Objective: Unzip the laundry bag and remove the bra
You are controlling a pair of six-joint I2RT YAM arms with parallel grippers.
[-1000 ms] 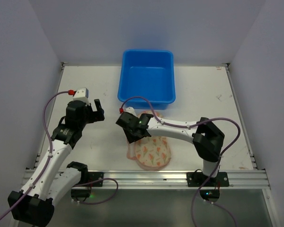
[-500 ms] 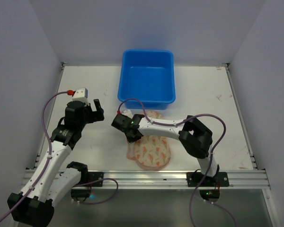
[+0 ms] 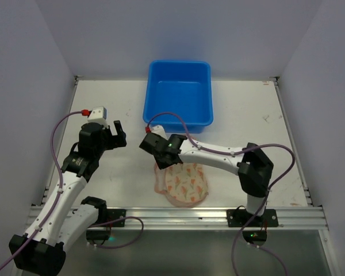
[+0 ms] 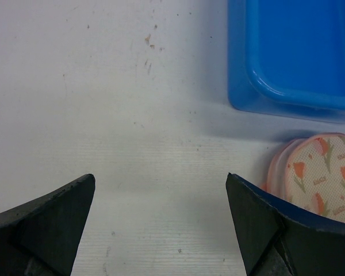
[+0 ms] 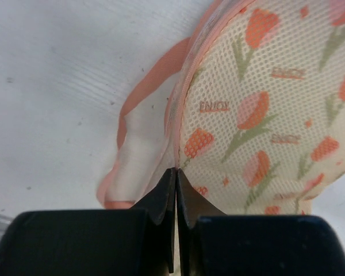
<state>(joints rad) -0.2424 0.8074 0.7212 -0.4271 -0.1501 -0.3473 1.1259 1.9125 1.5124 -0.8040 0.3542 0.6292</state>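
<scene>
The laundry bag (image 3: 187,183) lies flat on the table in front of the blue tub, cream mesh with orange tulips and pink edging. My right gripper (image 3: 164,163) is down at its far left edge. In the right wrist view the laundry bag (image 5: 264,115) fills the right side, and the right gripper (image 5: 176,171) is shut with its tips pinched on the pink zipper seam. A pale layer with a pink border (image 5: 132,161) sticks out left of the seam. The bra is hidden. My left gripper (image 3: 118,135) hovers open to the left, apart from the laundry bag (image 4: 322,172).
The blue tub (image 3: 151,92) stands at the back middle, just behind the bag; its corner (image 4: 241,86) shows in the left wrist view. The table's metal rail (image 3: 178,215) runs along the near edge. White walls close in both sides.
The right gripper's jaws have shut on the bag's left edge, and the right arm has shifted slightly. The left arm has not moved.
</scene>
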